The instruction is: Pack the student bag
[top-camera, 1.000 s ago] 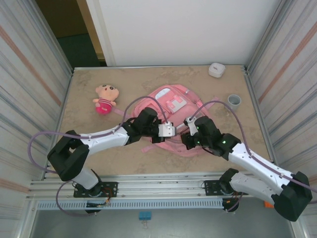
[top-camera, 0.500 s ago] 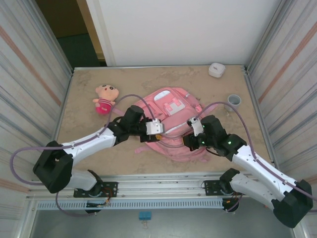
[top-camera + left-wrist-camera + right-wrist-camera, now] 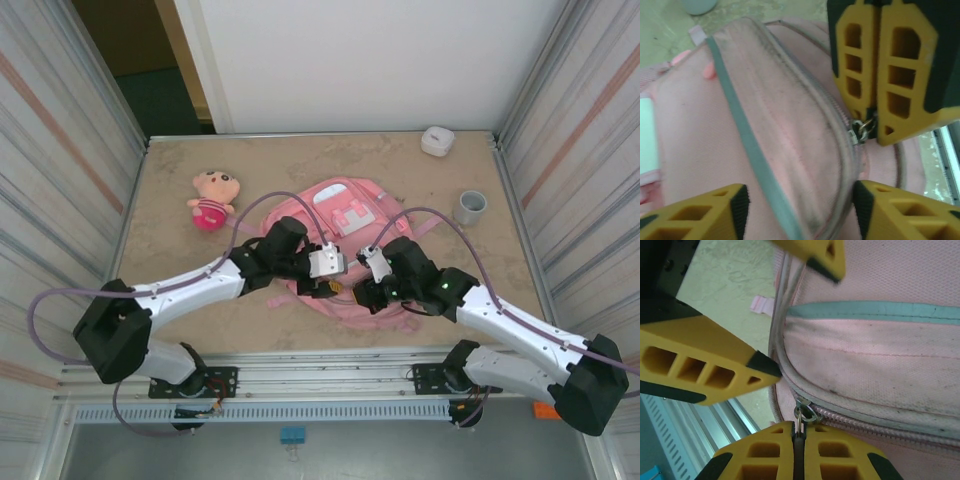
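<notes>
The right gripper [image 3: 799,437] is clamped shut on the small metal zip pull [image 3: 801,415], which sits right at its fingertips on the near rim of the bag [image 3: 880,365]. Directly beyond those tips the zip track curves away along a soiled pink panel, with a teal band [image 3: 740,135] crossing the cloth farther on.

Facing it, tip to tip, the left gripper [image 3: 799,200] hovers with its jaws apart. One finger sits on each side of the zipped edge and nothing is held between them; whether a tip brushes the fabric, I cannot tell.

The bag lies flat on the table [image 3: 180,290] under both grippers, its front pockets running away from them toward the back wall. It looks soft and slack, so I would expect it to wrinkle and drag rather than hold its shape when the zip is pulled. The best second hold is probably the stiffer piped seam just beside the pull, to brace the cloth.

Farther off, to the left gripper's outer side, lies a doll [image 3: 212,200]. Beyond the right gripper stand a cup [image 3: 471,207] and, farthest, a white box [image 3: 437,141].
</notes>
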Motion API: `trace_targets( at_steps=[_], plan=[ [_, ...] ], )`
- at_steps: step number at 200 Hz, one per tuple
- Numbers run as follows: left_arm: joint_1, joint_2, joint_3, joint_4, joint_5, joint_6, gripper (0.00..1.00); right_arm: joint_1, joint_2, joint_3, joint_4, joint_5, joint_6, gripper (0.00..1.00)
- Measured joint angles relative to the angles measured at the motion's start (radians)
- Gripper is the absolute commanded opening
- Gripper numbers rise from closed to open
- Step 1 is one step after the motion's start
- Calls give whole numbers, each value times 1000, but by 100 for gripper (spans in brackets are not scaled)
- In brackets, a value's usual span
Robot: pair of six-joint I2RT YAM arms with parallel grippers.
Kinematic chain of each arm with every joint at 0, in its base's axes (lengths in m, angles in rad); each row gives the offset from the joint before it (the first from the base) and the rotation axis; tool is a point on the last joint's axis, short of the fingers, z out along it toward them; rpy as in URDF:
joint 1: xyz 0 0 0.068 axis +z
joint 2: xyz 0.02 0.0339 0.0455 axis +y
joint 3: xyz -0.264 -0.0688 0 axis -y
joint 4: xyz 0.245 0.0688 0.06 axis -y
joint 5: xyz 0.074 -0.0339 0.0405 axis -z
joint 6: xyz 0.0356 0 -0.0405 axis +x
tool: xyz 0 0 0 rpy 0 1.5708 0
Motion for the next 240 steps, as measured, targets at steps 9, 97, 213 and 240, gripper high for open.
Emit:
trace_targets(
  at_steps=[9,97,213,240],
  plan=[
    [-10,10,0,3,2,2,40,0,0,0,6,-3,0,0],
    [0,18,-3,5,-3,106,0,-247,-47,0,-74,-98,5,0],
    [100,-138,-31,-197,-133,196,24,-253,-12,10,-35,-132,8,0],
    [148,-193,-31,-296,-185,174,54,-197,1,10,-1,-129,45,0]
  ],
)
